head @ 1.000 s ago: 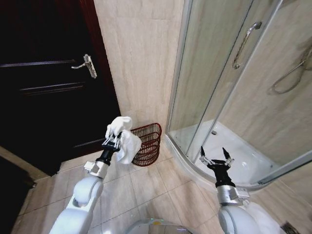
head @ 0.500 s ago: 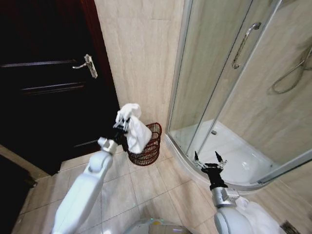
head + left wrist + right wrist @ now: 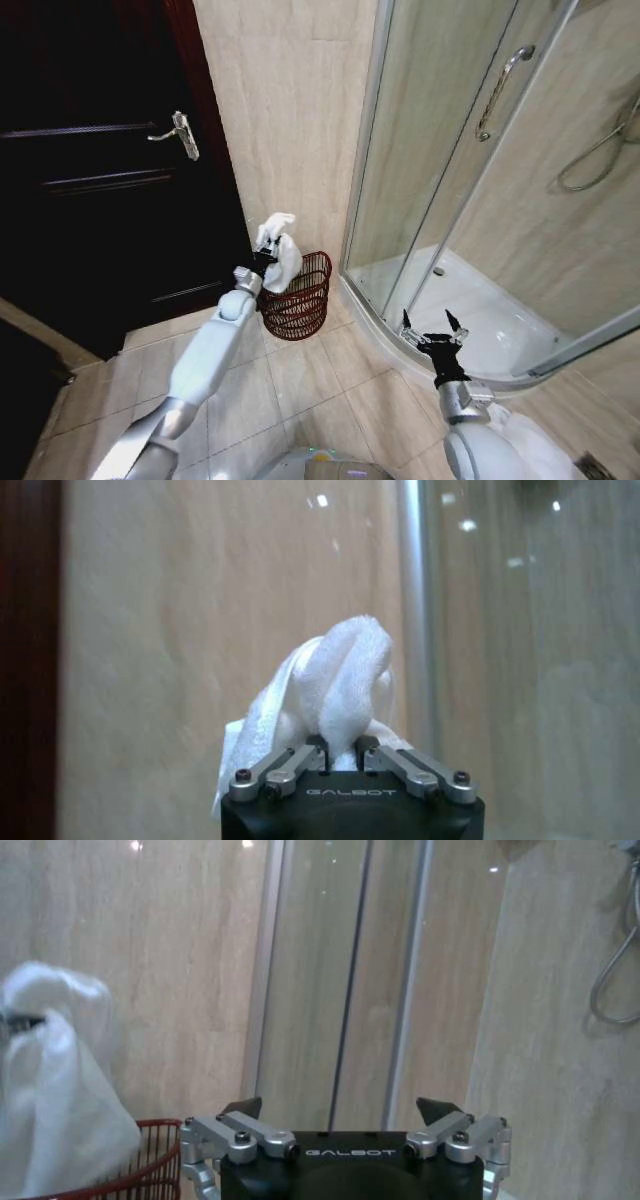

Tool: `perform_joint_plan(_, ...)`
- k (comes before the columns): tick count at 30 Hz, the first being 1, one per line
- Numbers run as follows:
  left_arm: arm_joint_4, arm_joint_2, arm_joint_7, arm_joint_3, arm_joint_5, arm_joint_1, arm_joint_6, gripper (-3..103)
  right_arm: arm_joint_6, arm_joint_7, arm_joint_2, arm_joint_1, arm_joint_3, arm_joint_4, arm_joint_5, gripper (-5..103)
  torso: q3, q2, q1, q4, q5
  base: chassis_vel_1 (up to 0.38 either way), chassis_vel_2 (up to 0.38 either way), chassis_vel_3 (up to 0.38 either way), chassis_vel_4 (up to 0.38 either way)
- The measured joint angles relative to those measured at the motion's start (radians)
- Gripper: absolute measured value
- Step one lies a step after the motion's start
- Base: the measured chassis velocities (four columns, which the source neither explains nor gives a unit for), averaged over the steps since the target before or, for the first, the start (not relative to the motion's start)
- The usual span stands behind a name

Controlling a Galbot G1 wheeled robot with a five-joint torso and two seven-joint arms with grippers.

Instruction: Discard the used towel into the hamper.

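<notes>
The left end effector (image 3: 264, 258) is clamped on the white towel (image 3: 281, 255), right above the red hamper (image 3: 300, 297) by the far wall; the towel is not dropped in yet; on the right, near the shower glass (image 3: 440, 150), the right end effector (image 3: 433, 329) waits, fingers apart; the floor between is open.

"GALBOT" is printed on the left hand (image 3: 340, 759) body and the right hand (image 3: 340, 1114) body.

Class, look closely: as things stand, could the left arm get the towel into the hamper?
Probably yes. The left gripper holds the towel over the hamper, whose mouth looks open with nothing between.
</notes>
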Motion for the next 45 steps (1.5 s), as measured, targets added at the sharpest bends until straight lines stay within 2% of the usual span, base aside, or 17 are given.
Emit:
perform_joint_plan(8, 0.168, -0.045, -0.004, 0.091, 0.022, -0.088, -0.015, 13, 0.018, 0.005, 0.009, -0.015, 0.017, 0.012, 0.025, 100, 0.0, 0.0, 0.0, 0.0, 0.0, 0.0, 0.0, 0.0, 0.0)
perform_joint_plan(10, 0.179, -0.05, -0.006, 0.094, 0.026, -0.098, -0.015, 18, 0.018, 0.006, 0.009, -0.016, 0.02, 0.016, 0.029, 100, 0.0, 0.0, 0.0, 0.0, 0.0, 0.0, 0.0, 0.0, 0.0)
perform_joint_plan(13, 0.19, -0.053, -0.008, 0.106, 0.05, -0.112, 0.002, 34, 0.026, 0.022, 0.006, -0.015, 0.03, 0.022, 0.043, 100, 0.0, 0.0, 0.0, 0.0, 0.0, 0.0, 0.0, 0.0, 0.0)
perform_joint_plan(15, 0.19, -0.051, -0.011, 0.115, 0.053, -0.112, 0.007, 34, 0.029, 0.028, 0.004, -0.011, 0.031, 0.022, 0.047, 100, 0.0, 0.0, 0.0, 0.0, 0.0, 0.0, 0.0, 0.0, 0.0)
perform_joint_plan(17, 0.181, -0.046, -0.016, 0.128, 0.053, -0.112, 0.021, 45, 0.027, 0.035, 0.0, -0.002, 0.033, 0.024, 0.055, 100, 0.0, 0.0, 0.0, 0.0001, -0.0001, 0.0, 0.0, 0.0, 0.0)
perform_joint_plan(21, 0.163, -0.04, -0.017, 0.138, 0.053, -0.109, 0.043, 56, 0.021, 0.038, -0.001, 0.008, 0.033, 0.024, 0.06, 100, 0.0, 0.001, 0.0, 0.0, -0.0001, 0.0, 0.0, 0.0, 0.0)
perform_joint_plan(24, 0.1, -0.016, -0.012, 0.143, 0.045, -0.094, 0.138, 72, 0.015, 0.04, -0.001, 0.016, 0.033, 0.024, 0.064, 100, 0.0, 0.001, 0.0, 0.0, -0.0001, 0.0, 0.0, 0.0, 0.0)
perform_joint_plan(25, 0.1, -0.016, -0.012, 0.143, 0.045, -0.094, 0.138, 72, 0.015, 0.04, -0.001, 0.016, 0.033, 0.024, 0.064, 100, 0.0, 0.001, 0.0, 0.0, -0.0001, 0.0, 0.0, 0.0, 0.0)
perform_joint_plan(27, 0.041, 0.009, -0.009, 0.153, 0.012, -0.079, 0.221, 83, 0.015, 0.04, -0.002, 0.02, 0.033, 0.021, 0.065, 100, 0.0, 0.001, 0.0, 0.0001, -0.0001, 0.0, 0.0, 0.0, 0.0)
perform_joint_plan(28, 0.011, 0.023, -0.009, 0.161, -0.004, -0.073, 0.264, 83, 0.015, 0.041, -0.001, 0.022, 0.033, 0.018, 0.066, 100, 0.0, 0.001, 0.0, 0.0002, -0.0001, 0.0, 0.0, 0.0, 0.0)
perform_joint_plan(29, -0.012, 0.034, -0.009, 0.167, -0.016, -0.069, 0.3, 89, 0.015, 0.041, -0.001, 0.023, 0.032, 0.014, 0.066, 100, 0.0, 0.001, 0.0, 0.0001, -0.0001, 0.0, 0.0, 0.0, 0.0)
perform_joint_plan(30, -0.012, 0.034, -0.009, 0.167, -0.016, -0.069, 0.3, 89, 0.015, 0.041, -0.001, 0.023, 0.032, 0.014, 0.066, 100, 0.0, 0.001, 0.0, 0.0001, -0.0001, 0.0, 0.0, 0.0, 0.0)
perform_joint_plan(32, -0.07, 0.059, 0.003, 0.177, -0.051, -0.06, 0.403, 97, 0.017, 0.041, 0.004, 0.025, 0.03, 0.005, 0.064, 100, 0.0, 0.001, 0.0, 0.0002, -0.0001, 0.0, 0.0, 0.0, 0.0)
perform_joint_plan(33, -0.07, 0.059, 0.003, 0.177, -0.051, -0.06, 0.403, 97, 0.017, 0.041, 0.004, 0.025, 0.03, 0.005, 0.064, 100, 0.0, 0.001, 0.0, 0.0002, -0.0001, 0.0, 0.0, 0.0, 0.0)
perform_joint_plan(35, -0.105, 0.076, 0.024, 0.191, -0.084, -0.062, 0.494, 100, 0.02, 0.04, 0.011, 0.027, 0.024, 0.0, 0.061, 100, 0.0, 0.001, 0.0, 0.0002, 0.0, 0.0, 0.0, 0.0, 0.0)
perform_joint_plan(41, -0.099, 0.07, 0.031, 0.211, -0.107, -0.085, 0.535, 100, 0.021, 0.04, 0.015, 0.033, 0.021, -0.001, 0.056, 100, 0.0, 0.001, 0.0, 0.0, -0.0002, 0.0, 0.0, 0.0, 0.0)
perform_joint_plan(45, -0.102, 0.065, 0.006, 0.207, -0.107, -0.083, 0.509, 100, 0.021, 0.04, 0.013, 0.032, 0.029, 0.0, 0.061, 100, 0.0, 0.001, 0.0, -0.0001, -0.0001, 0.0, 0.0, 0.0, 0.0)
